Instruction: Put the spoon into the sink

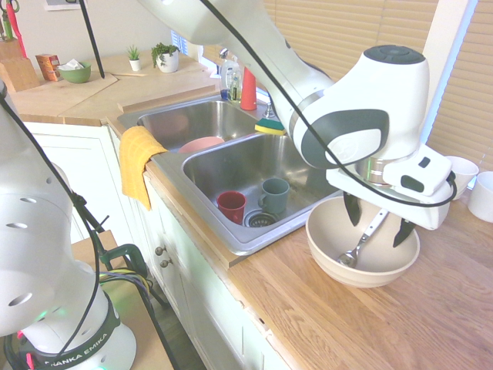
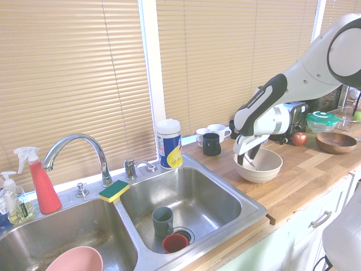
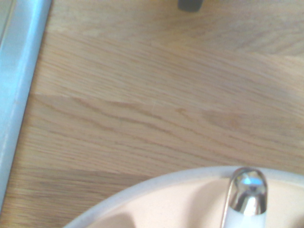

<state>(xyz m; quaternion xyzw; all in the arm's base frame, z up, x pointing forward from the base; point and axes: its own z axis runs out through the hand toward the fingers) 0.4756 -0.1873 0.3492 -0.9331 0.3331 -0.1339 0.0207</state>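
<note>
Hovering over the beige bowl (image 1: pixel 323 248), the gripper (image 1: pixel 377 221) has its fingers spread wide, one on each side of the spoon (image 1: pixel 373 231), with nothing clamped between them! The spoon sits in that bowl, leaning, shiny silver end down and white handle angled up toward the fingers. Right beside the bowl lies the steel sink (image 1: pixel 173 169), and in the sink's basin nearer the bowl, a red mug (image 1: pixel 231 206) and a grey-green mug (image 1: pixel 274 196) stand by the drain (image 1: pixel 260 219).
</note>
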